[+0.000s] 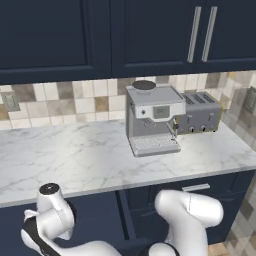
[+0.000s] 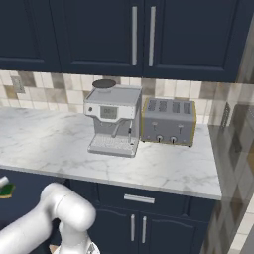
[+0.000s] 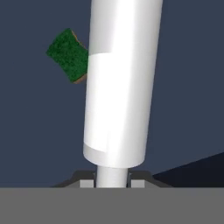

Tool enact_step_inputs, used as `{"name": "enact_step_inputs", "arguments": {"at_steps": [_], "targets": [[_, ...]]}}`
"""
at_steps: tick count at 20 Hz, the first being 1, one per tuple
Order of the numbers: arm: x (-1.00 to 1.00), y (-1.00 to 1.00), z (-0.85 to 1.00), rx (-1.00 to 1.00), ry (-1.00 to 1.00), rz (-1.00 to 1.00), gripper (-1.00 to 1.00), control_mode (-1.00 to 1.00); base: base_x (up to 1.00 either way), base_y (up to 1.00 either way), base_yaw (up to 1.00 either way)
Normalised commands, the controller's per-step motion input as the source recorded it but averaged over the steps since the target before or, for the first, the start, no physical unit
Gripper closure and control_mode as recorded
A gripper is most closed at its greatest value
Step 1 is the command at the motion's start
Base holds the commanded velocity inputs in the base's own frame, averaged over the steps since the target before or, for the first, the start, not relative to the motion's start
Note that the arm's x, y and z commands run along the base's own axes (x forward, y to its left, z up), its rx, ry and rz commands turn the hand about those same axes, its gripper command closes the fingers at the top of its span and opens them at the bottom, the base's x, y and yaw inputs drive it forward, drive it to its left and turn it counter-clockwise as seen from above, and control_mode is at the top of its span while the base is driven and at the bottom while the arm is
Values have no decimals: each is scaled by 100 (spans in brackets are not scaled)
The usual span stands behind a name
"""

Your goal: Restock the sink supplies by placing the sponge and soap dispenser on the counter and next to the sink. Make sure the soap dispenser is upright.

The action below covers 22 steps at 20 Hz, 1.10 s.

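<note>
The soap dispenser (image 3: pixel 120 83), its far end cut off by the frame, stands clenched at its narrow neck between the gripper (image 3: pixel 112 180) jaws in the hand view. The green sponge (image 3: pixel 68 55) lies partly hidden behind it, against navy cabinetry, below the marble counter (image 2: pixel 163 166).

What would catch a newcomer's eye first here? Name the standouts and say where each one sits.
In the hand view, a tall white soap dispenser rises between the gripper fingers, which are shut on its narrow neck, with the green sponge lying behind it to the left. In the base views, a silver coffee machine stands on the white marble counter against the tiled wall, with a grey toaster right beside it, under navy cabinets.
</note>
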Motion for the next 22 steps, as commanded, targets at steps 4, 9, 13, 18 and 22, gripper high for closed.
{"name": "enact_step_inputs", "arguments": {"at_steps": [4,9,13,18,22], "targets": [[-56,-13,81,5,0,-49,100,-100,0,0,0],[-32,-34,96,6,-2,-49,100,-100,0,0,0],[-15,-74,85,9,-6,-45,100,-100,0,0,0],[0,-99,74,18,-1,-39,100,-100,0,0,0],[0,-100,87,22,-2,-28,100,-100,0,0,0]]}}
